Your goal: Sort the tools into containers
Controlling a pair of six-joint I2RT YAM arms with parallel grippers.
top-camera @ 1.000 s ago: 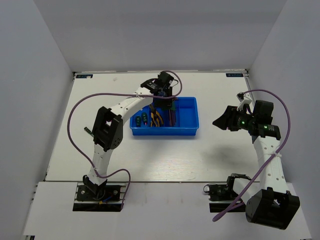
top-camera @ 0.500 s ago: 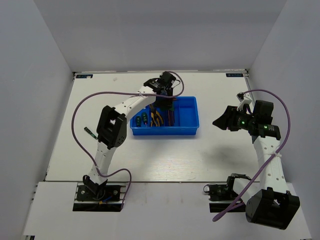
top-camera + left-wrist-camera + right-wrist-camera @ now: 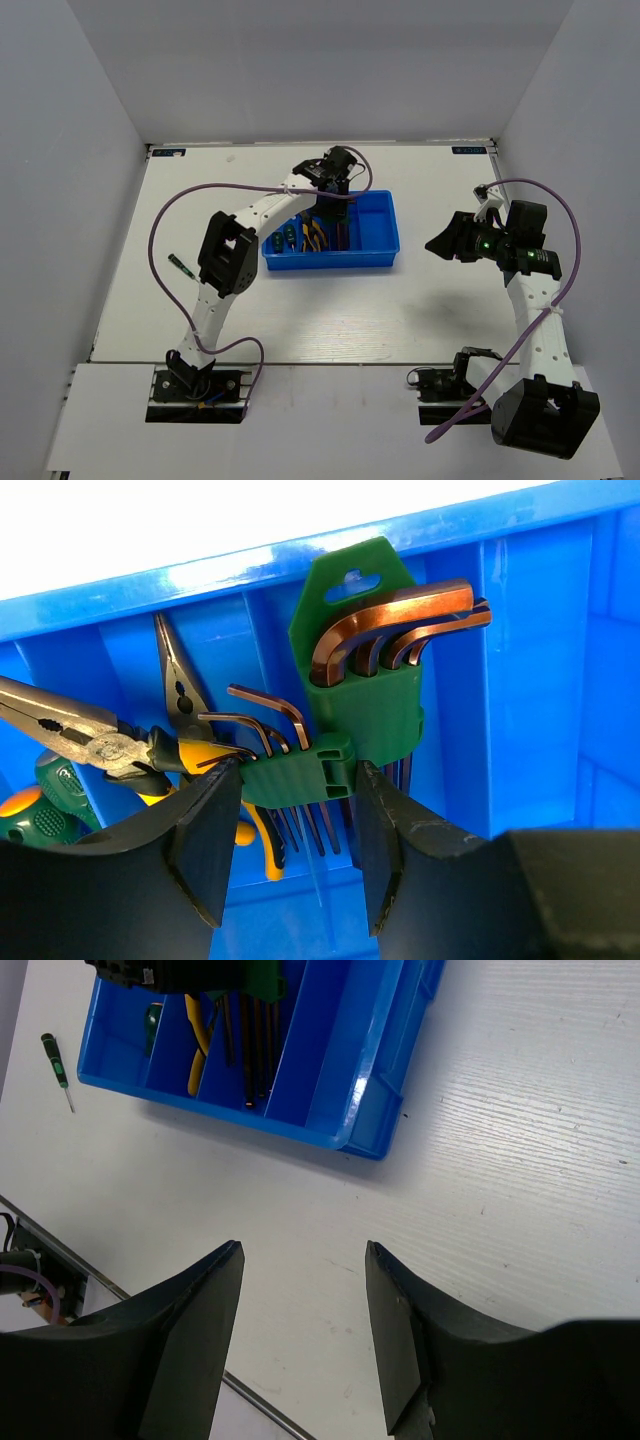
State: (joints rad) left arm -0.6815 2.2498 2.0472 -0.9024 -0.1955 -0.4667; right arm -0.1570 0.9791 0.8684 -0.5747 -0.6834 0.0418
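Note:
My left gripper (image 3: 295, 780) is shut on the green holder of the hex key set (image 3: 360, 690), holding it over the blue tray (image 3: 540, 630). The dark reddish keys fan out from the holder. Two yellow-and-black pliers (image 3: 100, 745) lie in the compartment to the left, and a green-handled screwdriver (image 3: 45, 810) lies further left. From above, the left gripper (image 3: 337, 180) is at the tray's (image 3: 375, 235) far edge, with pliers (image 3: 313, 237) and screwdrivers (image 3: 285, 240) inside. My right gripper (image 3: 437, 245) is open and empty, raised to the right of the tray.
A slim green-handled screwdriver (image 3: 180, 265) lies on the white table left of the tray; it also shows in the right wrist view (image 3: 55, 1055). The tray (image 3: 340, 1070) sits mid-table. Grey walls enclose the table on three sides.
My left gripper has moved slightly down with the hex key set, and the tray has slid a little to the right. The right arm has not moved.

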